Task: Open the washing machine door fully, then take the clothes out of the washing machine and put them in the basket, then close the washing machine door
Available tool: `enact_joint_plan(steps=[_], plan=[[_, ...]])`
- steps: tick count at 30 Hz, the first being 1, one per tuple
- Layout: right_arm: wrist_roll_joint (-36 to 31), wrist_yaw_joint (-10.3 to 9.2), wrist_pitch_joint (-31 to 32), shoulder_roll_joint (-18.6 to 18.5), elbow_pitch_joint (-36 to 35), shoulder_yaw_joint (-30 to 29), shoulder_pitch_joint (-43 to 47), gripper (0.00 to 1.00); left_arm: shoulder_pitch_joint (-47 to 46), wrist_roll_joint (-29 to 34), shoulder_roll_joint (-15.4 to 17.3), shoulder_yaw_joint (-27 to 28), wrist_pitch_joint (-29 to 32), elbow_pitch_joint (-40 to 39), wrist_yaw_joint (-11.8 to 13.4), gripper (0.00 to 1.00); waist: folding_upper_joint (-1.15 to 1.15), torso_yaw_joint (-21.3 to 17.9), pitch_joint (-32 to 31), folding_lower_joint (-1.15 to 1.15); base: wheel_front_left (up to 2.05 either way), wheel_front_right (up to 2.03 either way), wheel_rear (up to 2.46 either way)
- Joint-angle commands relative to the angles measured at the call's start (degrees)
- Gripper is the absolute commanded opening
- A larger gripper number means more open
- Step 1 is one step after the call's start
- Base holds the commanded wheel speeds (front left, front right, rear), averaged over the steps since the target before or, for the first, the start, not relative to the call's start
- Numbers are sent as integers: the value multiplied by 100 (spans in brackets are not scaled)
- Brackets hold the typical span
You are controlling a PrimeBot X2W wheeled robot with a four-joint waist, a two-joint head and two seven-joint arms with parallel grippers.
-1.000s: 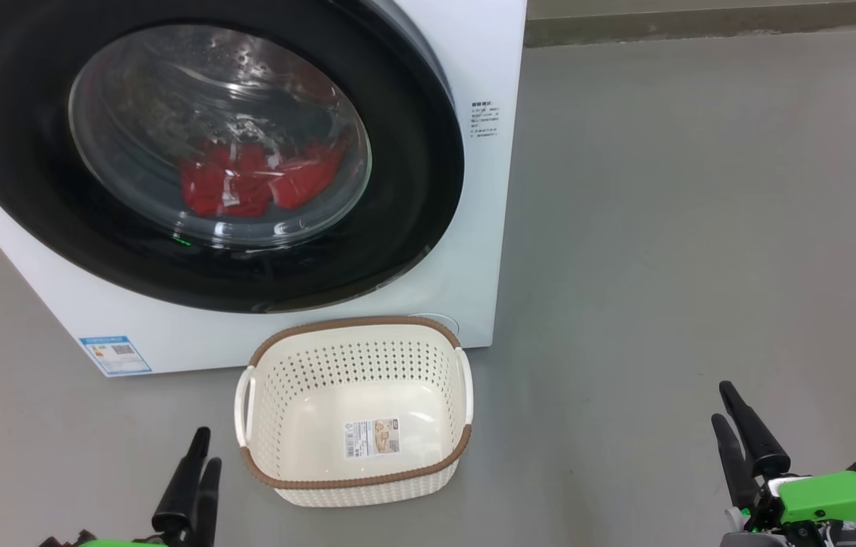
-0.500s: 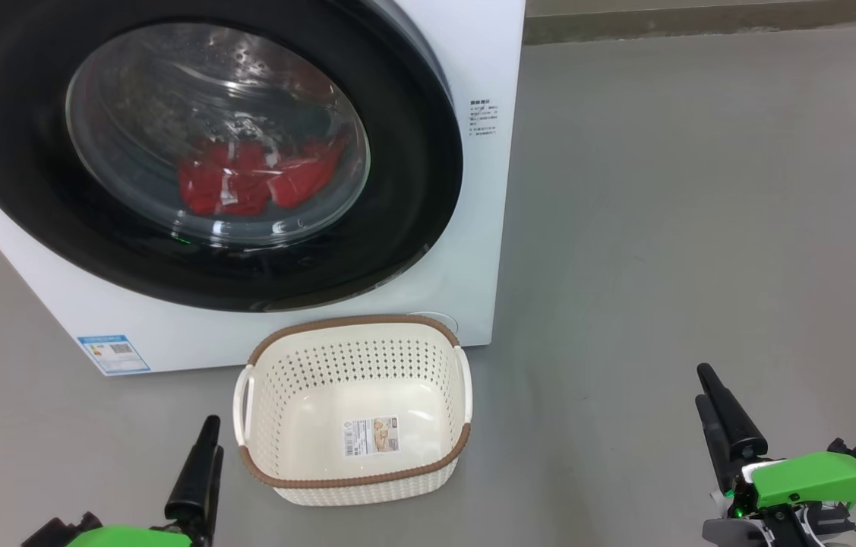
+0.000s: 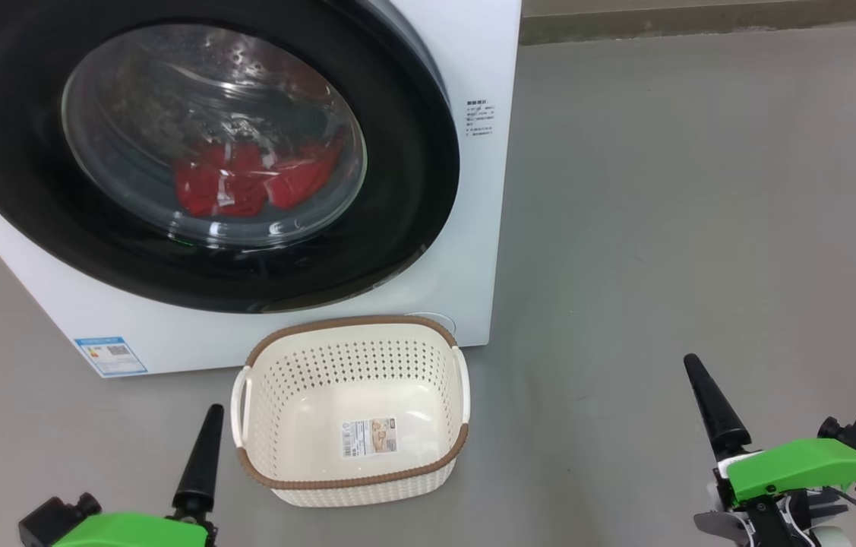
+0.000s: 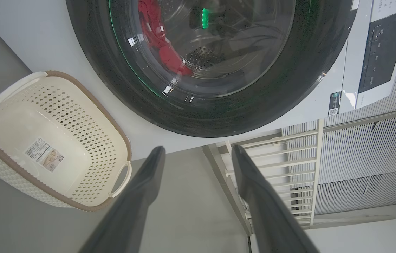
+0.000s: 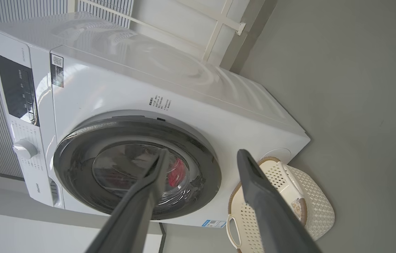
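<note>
Fingers (image 4: 138, 200) of the left gripper (image 4: 198, 149) stand spread wide with nothing between them, and so do the fingers (image 5: 134, 211) of the right gripper (image 5: 203, 151). Both hang high over the grey floor (image 3: 663, 228), touching nothing.

Just ahead of the left fingertips and to their inner side, well apart from the right ones, sits the basket (image 3: 352, 481). It holds no garment, with a paper label (image 3: 372, 438) on its bottom.

Beyond the basket, farther ahead of both pairs of fingertips, is the washing machine (image 3: 473, 228). Its back rim stands close against the machine's front. The washing machine door (image 3: 412, 190) looks shut. Behind its glass, farthest from the fingers, the clothes (image 3: 245, 186) lie in a red heap low in the drum.

By my reading nothing of the task is done: opening the door, moving the clothes and closing it are all left.
</note>
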Motion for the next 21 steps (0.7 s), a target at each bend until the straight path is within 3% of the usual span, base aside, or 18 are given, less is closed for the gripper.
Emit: enact_joint_plan(steps=[1, 21], plan=[[-175, 19, -75, -56, -128, 71, -343, 100, -309, 189, 74, 67, -67, -146, -7, 100, 0, -3, -2, -1, 0, 0, 0], [-2205, 27, -429, -38, -19, 340, -582, 100, -491, 1935, 92, -136, -420, -207, 153, 100, 0, -13, 1, -1, 0, 0, 0]])
